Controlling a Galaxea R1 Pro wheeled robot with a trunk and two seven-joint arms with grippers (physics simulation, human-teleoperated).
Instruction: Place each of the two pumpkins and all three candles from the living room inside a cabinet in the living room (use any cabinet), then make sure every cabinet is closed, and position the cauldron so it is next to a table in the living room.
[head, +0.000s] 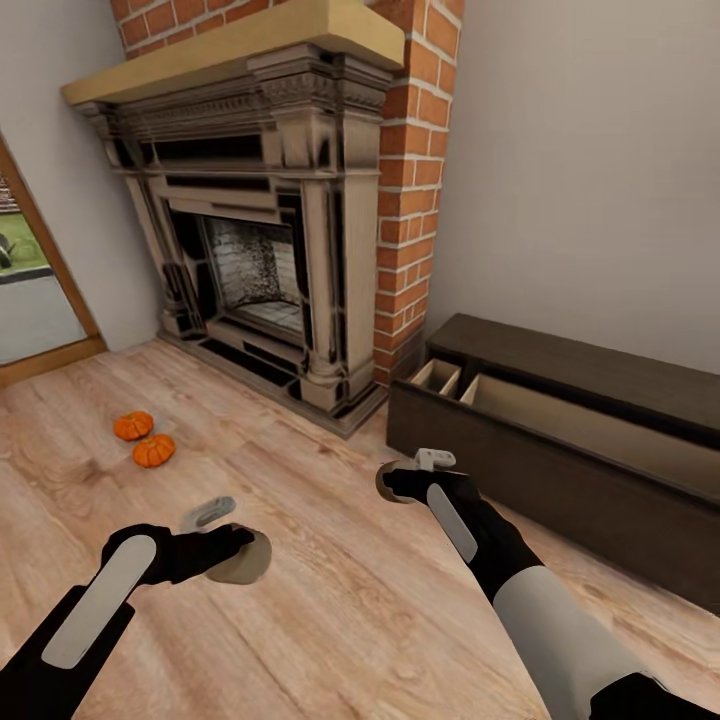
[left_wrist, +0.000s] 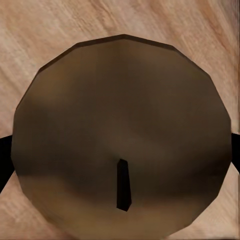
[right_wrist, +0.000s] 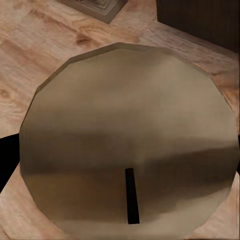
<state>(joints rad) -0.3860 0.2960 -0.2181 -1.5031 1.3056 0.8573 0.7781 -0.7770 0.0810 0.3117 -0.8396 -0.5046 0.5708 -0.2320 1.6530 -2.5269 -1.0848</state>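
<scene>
Two orange pumpkins (head: 133, 425) (head: 154, 450) lie side by side on the wooden floor, left of the fireplace hearth. My left gripper (head: 235, 555) is shut on a brown candle (head: 248, 562) low over the floor; up close its round top and dark wick (left_wrist: 122, 135) fill the left wrist view. Further right, my right gripper (head: 390, 483) is shut on another candle (head: 383, 484), whose top face and wick (right_wrist: 127, 145) show in the right wrist view. The dark-brown cabinet (head: 530, 475) stands along the right wall, its front pulled open, with pale compartments (head: 437, 377) showing, just beyond the right gripper.
A large dark fireplace (head: 260, 250) with a brick chimney (head: 410, 200) stands in the corner ahead. A glass door (head: 30, 290) is at the far left. Bare wooden floor (head: 330, 600) stretches between my arms, the pumpkins and the cabinet.
</scene>
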